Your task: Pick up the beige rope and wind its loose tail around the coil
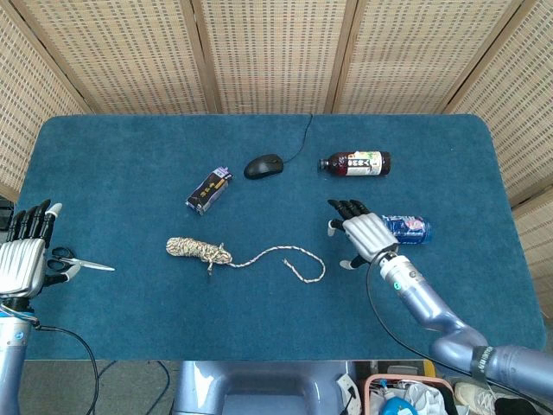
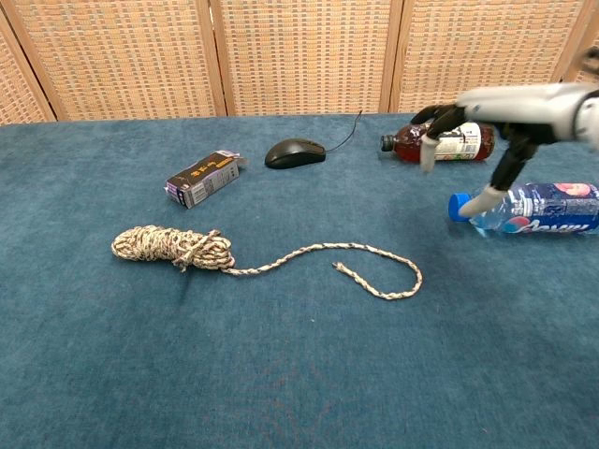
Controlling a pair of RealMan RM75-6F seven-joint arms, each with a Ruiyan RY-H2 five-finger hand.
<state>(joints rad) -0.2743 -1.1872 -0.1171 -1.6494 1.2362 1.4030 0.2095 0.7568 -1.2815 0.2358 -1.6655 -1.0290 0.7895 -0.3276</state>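
Teal felt covers the worktop [image 1: 104, 156], backed by woven cane screens; a small dark carton [image 1: 208, 190] lies at centre left of the head view, a black wired mouse [image 1: 263, 166] just right of it, and a dark tea bottle [image 1: 356, 162] on its side further right; a clear water bottle [image 2: 529, 208] with a blue cap lies below the tea bottle, partly covered in the head view by the right hand; a pair of scissors [image 1: 73, 261] lies at the far left edge, beside the left hand. The beige rope [image 1: 199, 250] sits left of centre, its coil bundled and its loose tail [image 1: 289, 258] curling off to the right in an open loop, with nothing lying across it. The right hand [image 1: 365, 233] hovers over the water bottle, right of the tail's end, fingers spread and holding nothing; the left hand [image 1: 22, 259] is at the left edge, fingers straight and slightly apart, also holding nothing.
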